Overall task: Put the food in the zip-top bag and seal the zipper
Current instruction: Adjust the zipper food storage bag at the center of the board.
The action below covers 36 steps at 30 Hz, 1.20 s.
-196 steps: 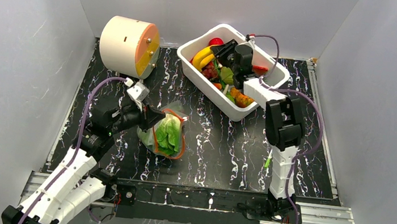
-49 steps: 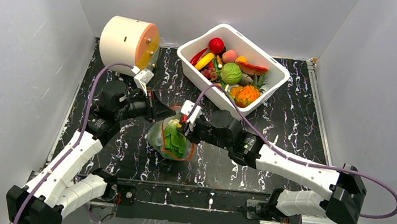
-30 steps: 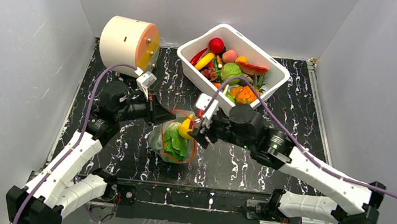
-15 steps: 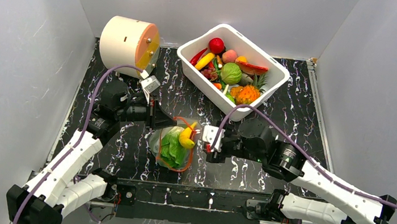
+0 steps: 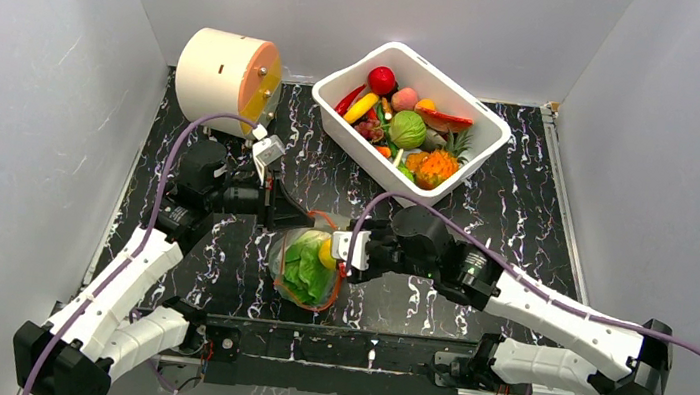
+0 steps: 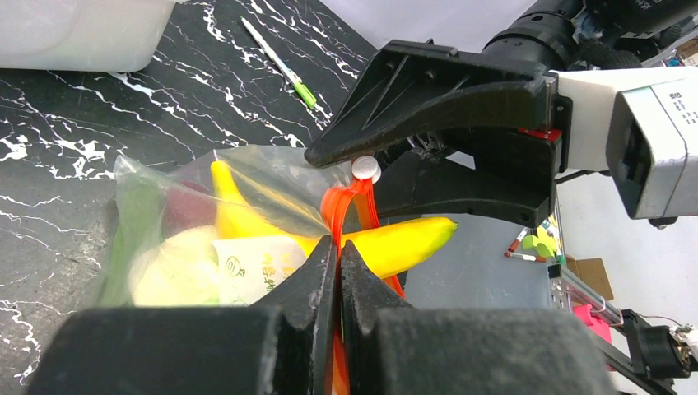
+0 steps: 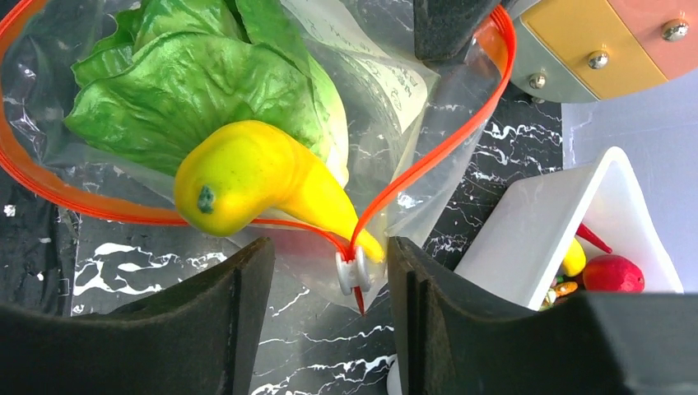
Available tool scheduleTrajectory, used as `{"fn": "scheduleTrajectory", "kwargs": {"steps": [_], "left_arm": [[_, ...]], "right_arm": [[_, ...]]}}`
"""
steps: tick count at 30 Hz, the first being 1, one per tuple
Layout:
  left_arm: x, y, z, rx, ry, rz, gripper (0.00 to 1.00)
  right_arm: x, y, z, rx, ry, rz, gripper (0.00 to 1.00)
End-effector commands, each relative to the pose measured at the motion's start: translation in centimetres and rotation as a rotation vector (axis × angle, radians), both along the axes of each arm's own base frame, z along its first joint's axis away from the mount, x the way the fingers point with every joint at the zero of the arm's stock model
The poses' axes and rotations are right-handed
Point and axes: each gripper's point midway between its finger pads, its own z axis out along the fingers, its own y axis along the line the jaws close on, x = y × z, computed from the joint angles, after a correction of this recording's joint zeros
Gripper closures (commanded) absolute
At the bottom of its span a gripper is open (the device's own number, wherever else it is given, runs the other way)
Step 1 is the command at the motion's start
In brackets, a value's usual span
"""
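The clear zip-top bag (image 5: 302, 270) lies near the front middle of the mat, holding green leafy greens (image 7: 197, 82) and a yellow banana (image 7: 263, 177) that sticks out of its mouth. Its orange-red zipper (image 7: 436, 148) stands open in a loop, with a white slider (image 7: 352, 271) at one end. My left gripper (image 6: 338, 247) is shut on the zipper strip at the bag's far edge. My right gripper (image 7: 329, 271) is open with the slider between its fingers, not touching it. The banana also shows in the left wrist view (image 6: 395, 243).
A white tub (image 5: 474, 142) with several more toy fruits and vegetables stands at the back middle. A cream cylinder with an orange face (image 5: 224, 81) stands at the back left. A green pen (image 6: 280, 62) lies on the mat.
My right arm carried the banana from the tub to the bag and released it in the mouth. It then drew back and came down to the slider end of the zipper.
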Motion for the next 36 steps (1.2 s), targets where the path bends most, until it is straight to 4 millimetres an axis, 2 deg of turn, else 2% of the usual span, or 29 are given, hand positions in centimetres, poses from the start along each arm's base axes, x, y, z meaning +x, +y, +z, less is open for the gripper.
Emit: {"fn": "scheduleTrajectory", "kwargs": {"steps": [1, 3, 5, 8, 12, 15, 22, 26, 30, 33, 36], "left_arm": [[-0.7, -0.3, 2.2, -0.049, -0.077, -0.059, 1.0], [-0.8, -0.2, 2.2, -0.048, -0.079, -0.06, 1.0], [-0.6, -0.2, 2.2, -0.042, -0.083, -0.047, 0.99], [0.3, 0.2, 2.7, -0.017, -0.13, 0.016, 0.84], [1.4, 1.3, 4.9, 0.005, -0.299, 0.117, 0.69], [1.2, 1.8, 6.0, 0.02, -0.398, 0.127, 0.63], [-2.6, 1.5, 6.0, -0.01, -0.471, -0.073, 0.6], [-3.6, 1.5, 5.7, -0.025, -0.466, -0.114, 0.61], [-1.6, 2.5, 4.3, 0.073, -0.439, 0.021, 0.61], [-1.2, 3.1, 3.4, 0.131, -0.444, 0.057, 0.58], [0.2, 4.3, 2.3, 0.226, -0.436, 0.135, 0.57]], "right_arm": [[0.3, 1.5, 3.4, 0.096, -0.075, 0.047, 0.54], [0.3, 1.6, 3.5, 0.102, -0.077, 0.046, 0.66], [0.3, 1.8, 4.2, 0.142, -0.063, 0.033, 0.83], [0.2, 2.5, 6.4, 0.276, 0.012, -0.017, 1.0], [-0.4, 3.9, 8.3, 0.447, 0.221, -0.077, 1.0], [0.2, 3.7, 8.2, 0.468, 0.27, -0.144, 1.0], [0.3, 3.5, 9.2, 0.477, 0.287, -0.165, 1.0], [0.4, 3.5, 9.3, 0.48, 0.285, -0.166, 1.0], [0.4, 3.3, 8.9, 0.467, 0.27, -0.165, 1.0], [0.6, 3.1, 8.8, 0.463, 0.268, -0.177, 1.0], [0.7, 2.6, 8.3, 0.443, 0.273, -0.197, 1.0]]}}
